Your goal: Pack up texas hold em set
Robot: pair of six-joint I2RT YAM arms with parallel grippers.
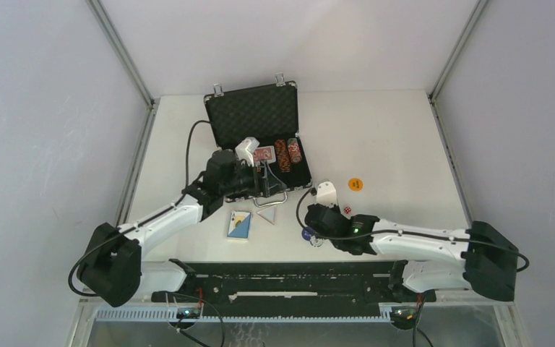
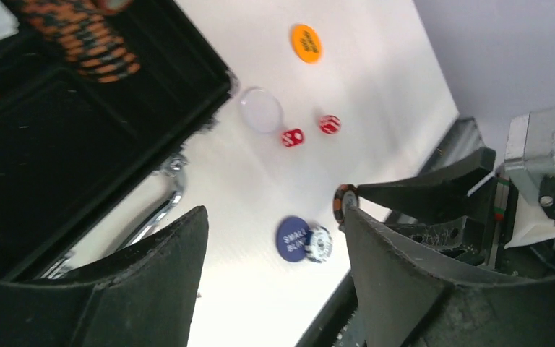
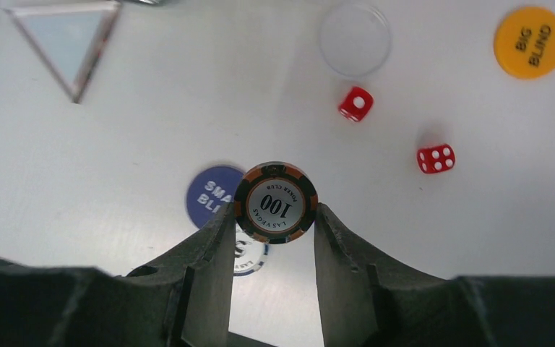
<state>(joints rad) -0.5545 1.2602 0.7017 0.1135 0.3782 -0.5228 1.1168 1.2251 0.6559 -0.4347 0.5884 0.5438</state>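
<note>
Top external view: the black briefcase (image 1: 254, 116) stands open on the desk (image 1: 405, 130), left of centre and towards the far edge, with its lid raised on the far side. In its tray lie a red deck (image 1: 264, 153) and rows of chips (image 1: 283, 155) side by side. The silver handle (image 1: 275, 197) points towards the near edge.

The left arm (image 1: 224, 177) reaches over the near side of the tray. Left wrist view: the left jaws stand well apart, with nothing between them and touching nothing.

The right arm (image 1: 340, 225) lies low along the near edge, reaching towards the middle. Right wrist view: the right jaws are partly closed and pinch a striped chip (image 3: 275, 202) by its rim. It is marked "100", stands on edge and is lifted clear of the desk.

Directly below it lies a blue disc (image 3: 204, 196) marked "SMALL BLIND", with a blue-and-white chip (image 3: 248, 254) touching its edge. Two red dice (image 3: 355, 103) lie a little apart from each other, farther from the near edge. A clear disc (image 3: 354, 38) lies beyond them, and an orange disc (image 3: 530, 41) marked "BIG BLIND" lies towards the right edge.

A blue deck (image 1: 239, 225) lies flat on the desk between the briefcase and the near edge. A clear triangle (image 1: 266, 214) lies just beside it, apart from it.
</note>
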